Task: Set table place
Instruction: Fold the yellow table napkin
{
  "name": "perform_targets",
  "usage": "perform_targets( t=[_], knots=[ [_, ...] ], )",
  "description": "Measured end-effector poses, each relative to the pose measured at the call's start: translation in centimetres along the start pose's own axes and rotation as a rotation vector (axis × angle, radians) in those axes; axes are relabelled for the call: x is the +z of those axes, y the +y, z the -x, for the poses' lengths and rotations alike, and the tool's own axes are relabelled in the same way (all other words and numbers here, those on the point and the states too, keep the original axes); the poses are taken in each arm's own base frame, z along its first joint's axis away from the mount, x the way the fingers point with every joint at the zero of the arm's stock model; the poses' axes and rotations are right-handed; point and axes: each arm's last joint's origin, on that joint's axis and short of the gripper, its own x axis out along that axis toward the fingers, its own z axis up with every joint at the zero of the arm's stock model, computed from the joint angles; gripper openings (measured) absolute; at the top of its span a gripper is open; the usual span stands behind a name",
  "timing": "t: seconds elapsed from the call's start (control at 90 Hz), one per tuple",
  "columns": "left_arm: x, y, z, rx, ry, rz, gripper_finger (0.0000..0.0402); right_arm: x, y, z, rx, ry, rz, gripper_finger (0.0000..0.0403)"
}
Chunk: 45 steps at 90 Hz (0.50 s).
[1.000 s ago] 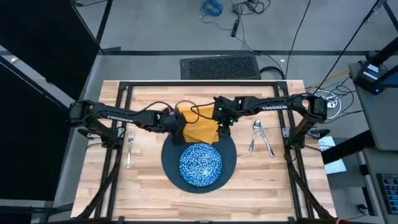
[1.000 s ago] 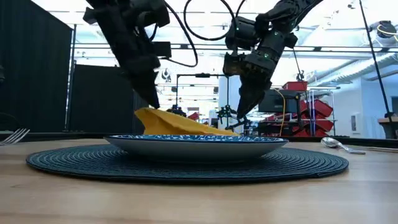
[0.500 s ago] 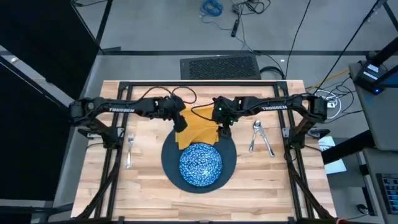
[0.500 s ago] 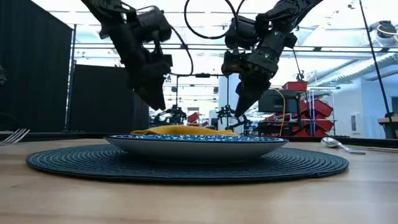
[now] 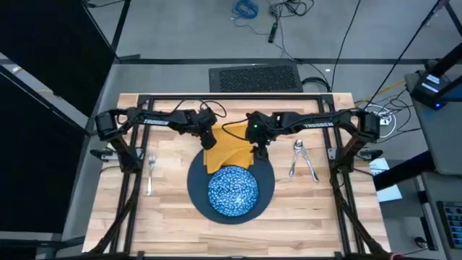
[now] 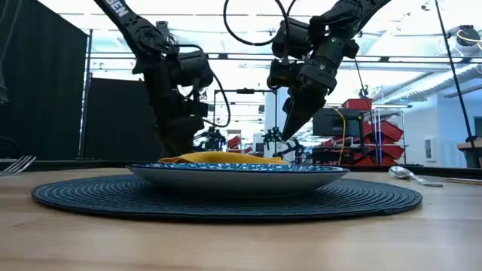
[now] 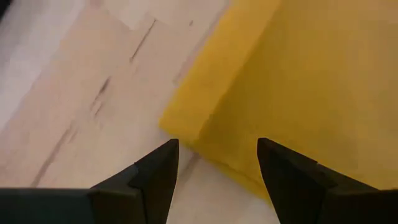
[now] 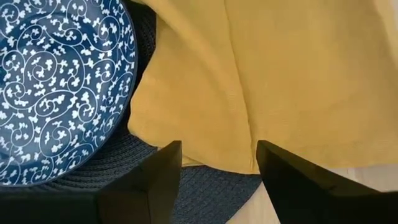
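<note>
Mustard-yellow cloth napkin [image 7: 298, 81] now lies flat and released; a second ago the left gripper [image 7: 217, 163] held one edge raised. Its fingers are apart just above the near corner on the pale wood counter [image 7: 81, 106]. Beyond, the right gripper [image 8: 217, 163], fingers apart, hovers where napkin overlaps dark woven mat [image 8: 186, 180], beside the blue-and-white speckled round dish [image 8: 56, 87]. Repositioning probably remains.
</note>
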Motion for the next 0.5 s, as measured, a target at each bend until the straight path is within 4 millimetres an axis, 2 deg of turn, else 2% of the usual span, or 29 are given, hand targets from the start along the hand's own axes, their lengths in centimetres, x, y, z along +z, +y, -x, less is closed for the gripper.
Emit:
perform_targets(
  t=[0.5],
  knots=[
    [0.17,0.23,0.01,0.076,-0.022,-0.033,0.0199,0.02,0.00,0.00,0.000,-0.002,-0.004,0.0199]
  ],
)
